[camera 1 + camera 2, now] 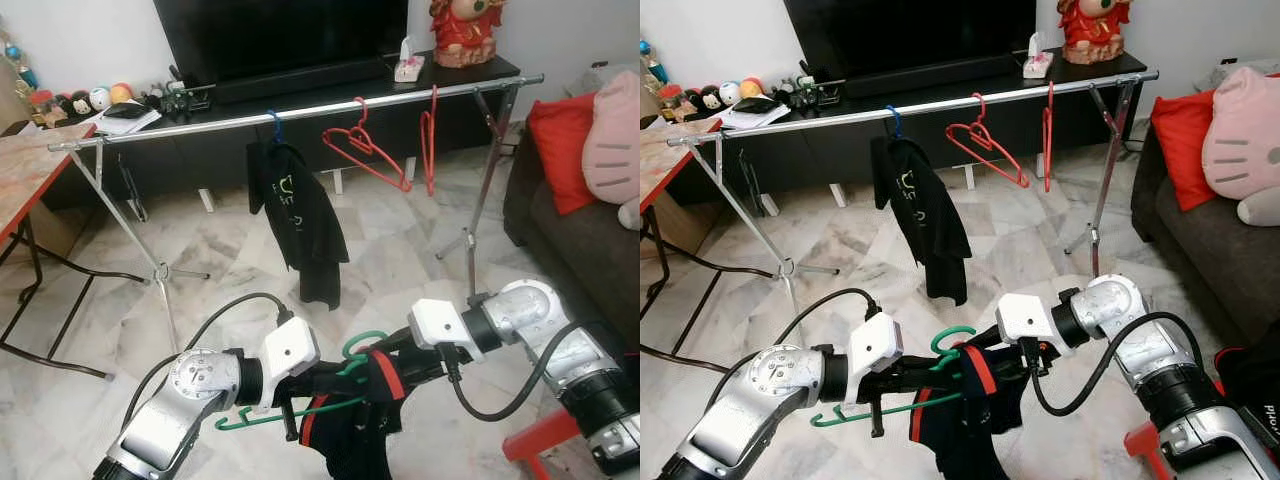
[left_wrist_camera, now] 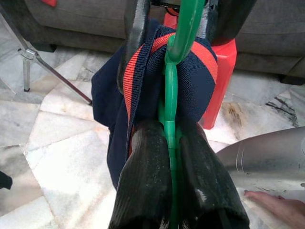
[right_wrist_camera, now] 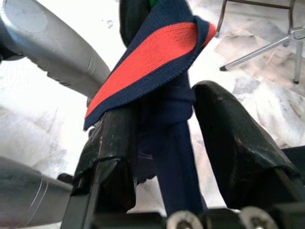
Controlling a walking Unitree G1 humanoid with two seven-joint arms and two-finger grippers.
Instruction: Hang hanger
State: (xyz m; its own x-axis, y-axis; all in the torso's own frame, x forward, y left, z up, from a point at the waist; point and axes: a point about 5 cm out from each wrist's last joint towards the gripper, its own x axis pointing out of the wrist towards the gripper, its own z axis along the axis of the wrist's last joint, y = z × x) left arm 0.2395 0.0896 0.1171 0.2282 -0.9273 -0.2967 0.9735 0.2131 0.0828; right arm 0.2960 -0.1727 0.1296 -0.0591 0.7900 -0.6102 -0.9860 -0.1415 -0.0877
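Green hanger (image 1: pixel 300 408) w/ navy garment (image 2: pixel 190 81) (orange-striped collar) sits low in front of the rail (image 1: pixel 300 108), well short of it, not hung yet. Left gripper (image 2: pixel 170 143) clamped on hanger neck, fingers tight on both sides. Right gripper (image 3: pixel 164 138) opposite, at the collar: fingers apart, cloth between them. On rail: dark shirt (image 1: pixel 297 222) on blue hook, two red hangers (image 1: pixel 365 150) to its right.
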